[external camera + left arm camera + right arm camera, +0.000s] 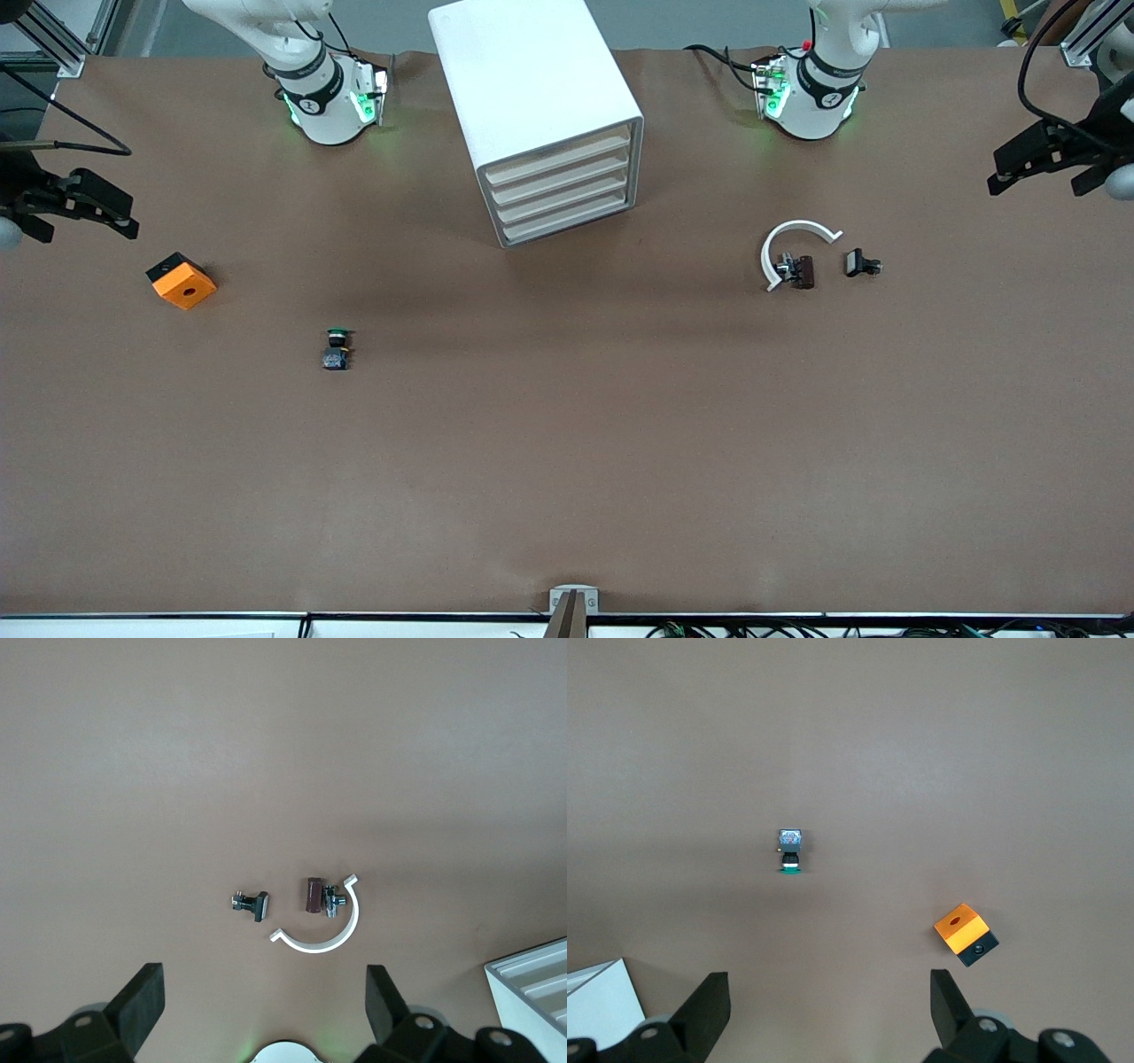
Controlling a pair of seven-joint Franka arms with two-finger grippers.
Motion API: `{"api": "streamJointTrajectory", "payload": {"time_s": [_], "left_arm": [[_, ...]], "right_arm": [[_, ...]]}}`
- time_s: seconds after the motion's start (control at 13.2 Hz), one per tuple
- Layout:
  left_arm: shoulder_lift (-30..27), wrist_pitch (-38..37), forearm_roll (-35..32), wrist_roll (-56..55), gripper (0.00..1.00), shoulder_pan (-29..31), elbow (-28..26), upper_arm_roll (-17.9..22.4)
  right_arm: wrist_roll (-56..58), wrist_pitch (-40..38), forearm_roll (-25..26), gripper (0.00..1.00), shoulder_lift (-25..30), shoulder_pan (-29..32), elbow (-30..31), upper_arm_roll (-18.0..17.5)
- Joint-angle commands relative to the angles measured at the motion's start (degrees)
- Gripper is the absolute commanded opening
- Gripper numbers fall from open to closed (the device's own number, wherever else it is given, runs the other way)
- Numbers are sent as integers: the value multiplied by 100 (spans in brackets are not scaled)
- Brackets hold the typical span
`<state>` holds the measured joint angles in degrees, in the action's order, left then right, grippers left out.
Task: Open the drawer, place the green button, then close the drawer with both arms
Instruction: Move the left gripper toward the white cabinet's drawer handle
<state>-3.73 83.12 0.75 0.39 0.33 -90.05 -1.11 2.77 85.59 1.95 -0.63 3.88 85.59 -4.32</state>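
- So nothing's started yet as far as I can tell: all four drawers in the white cabinet (540, 120) look pushed in, including the drawer (567, 197) I'd go for, and their cream fronts face the camera-side edge of the desk (567, 496).
- The button (337, 348) is lying on its side out in the open, roughly mid-depth on the desk and toward my right arm's end, green cap pointing toward the base edge.
- My right pincer (62, 206) hovers at that end's edge, fingers spread wide with nothing in them; the wrist view has the button (789, 851) between the fingertips, so I'd guess this arm does the pick.
- My left pincer (1054, 164) hangs over the other end edge, also wide open and empty. It looks down on the clip with the white curved strip (795, 257) and a small black part (861, 263) just beside it.
- Orange block (182, 281) sits near the right arm's end edge, well apart from the button, so it shouldn't get in the way.
- Plenty of bare desk in front of the drawers for pulling one out.
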Motion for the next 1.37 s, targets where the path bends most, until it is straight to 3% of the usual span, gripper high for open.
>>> {"api": "streamJointTrajectory", "payload": {"time_s": [0.0,0.38,0.68,1.29], "left_arm": [[424,-25,-5,57,100,37,172,-21],[1294,422,65,-118,100,-15,339,-38],[1839,854,65,-924,100,-50,295,-91],[3060,951,205,-4376,100,-1192,251,-152]], "right_arm": [[-75,-60,77,100,-60,34,-130,-60],[-75,-60,69,100,-60,60,-130,-60],[-75,-60,77,100,-60,25,-130,-60],[-66,-51,60,100,-60,34,-130,-60]]}}
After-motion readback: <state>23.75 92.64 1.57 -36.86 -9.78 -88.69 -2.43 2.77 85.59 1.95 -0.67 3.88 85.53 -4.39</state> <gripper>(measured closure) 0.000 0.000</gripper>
